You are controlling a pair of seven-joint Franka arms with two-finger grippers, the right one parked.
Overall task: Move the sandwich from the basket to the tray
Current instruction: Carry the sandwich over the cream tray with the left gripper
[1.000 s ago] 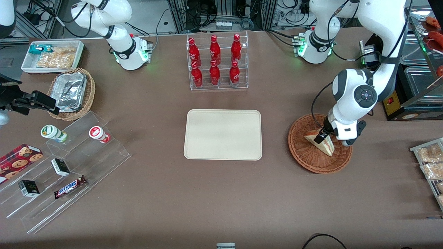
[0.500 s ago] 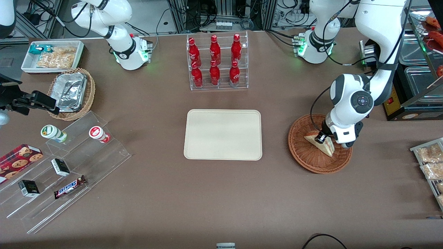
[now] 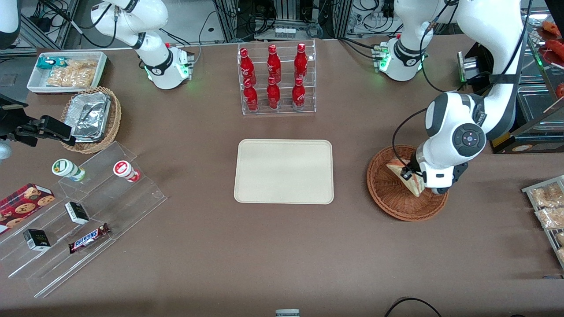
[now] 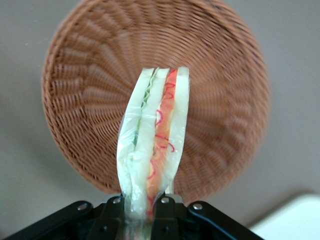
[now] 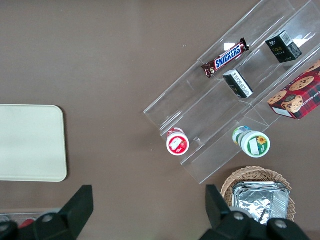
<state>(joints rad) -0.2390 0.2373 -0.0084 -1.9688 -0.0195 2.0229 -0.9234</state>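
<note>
The gripper (image 3: 409,175) is pinched tight on the sandwich (image 3: 406,177) and has lifted it a little higher than a moment ago. The sandwich now hangs just above the basket (image 3: 392,200), not lying in it like before. In the wrist view the sandwich (image 4: 152,150) stands on edge in a clear wrap, with white bread and pink and green stripes. The basket (image 4: 90,90) is round and brown. The tray (image 3: 283,171) lies flat, well apart, toward the parked arm's end.

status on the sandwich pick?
Gripper shut on sandwich, lifted above basket. Tray bare, toward the parked arm's end. Nothing between them.
</note>
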